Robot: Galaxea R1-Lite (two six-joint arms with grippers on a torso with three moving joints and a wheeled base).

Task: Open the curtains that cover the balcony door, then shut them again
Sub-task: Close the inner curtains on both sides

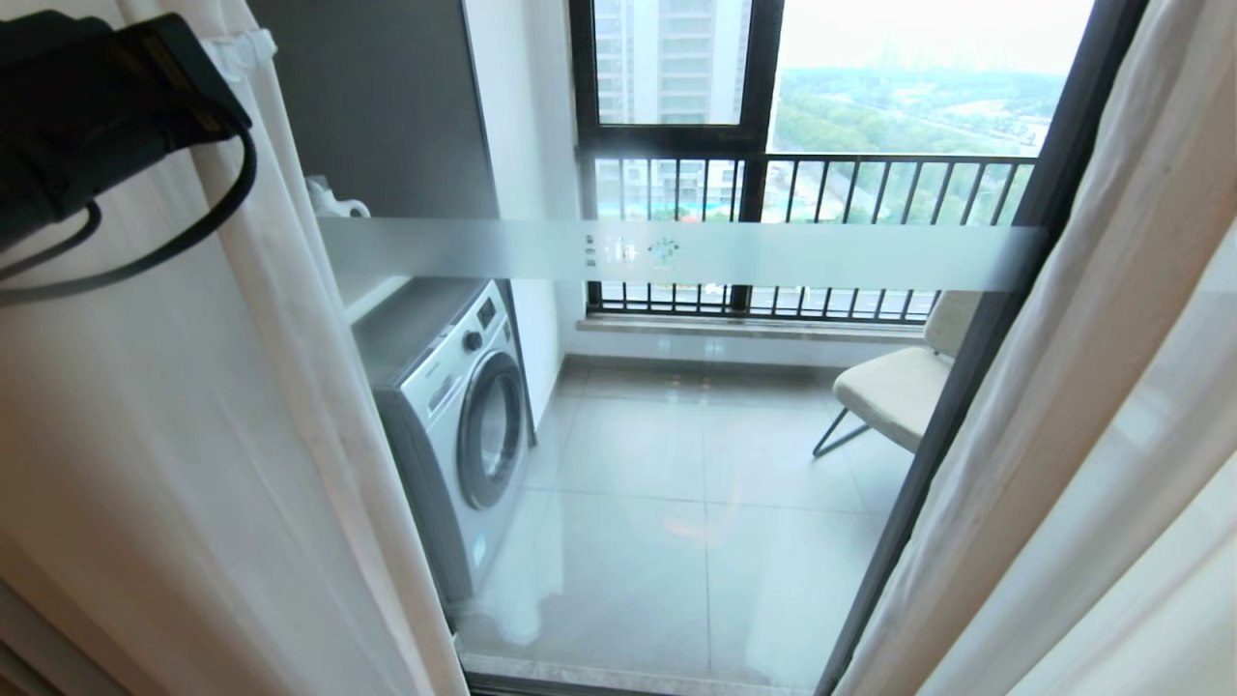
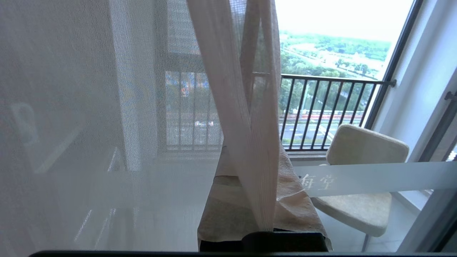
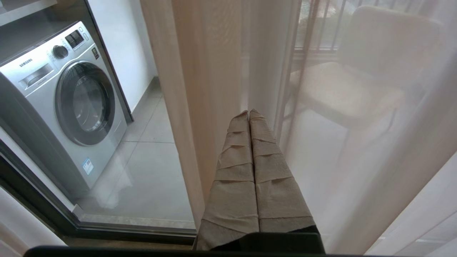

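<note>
Gripping a fold of the curtains (image 1: 174, 464), the left gripper (image 1: 217, 58) sits upper left in the head view (balcony door (image 1: 676, 483) uncovered); left wrist view: jaws pinched on cloth; right wrist view: right gripper (image 3: 249, 113) shut, empty, beside the right panel

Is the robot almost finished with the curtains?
Not yet. The curtains are parted, so the balcony door glass shows the washing machine and chair. The left gripper is shut on a curtain fold; the right gripper is shut, holding nothing. Closing them remains.
</note>
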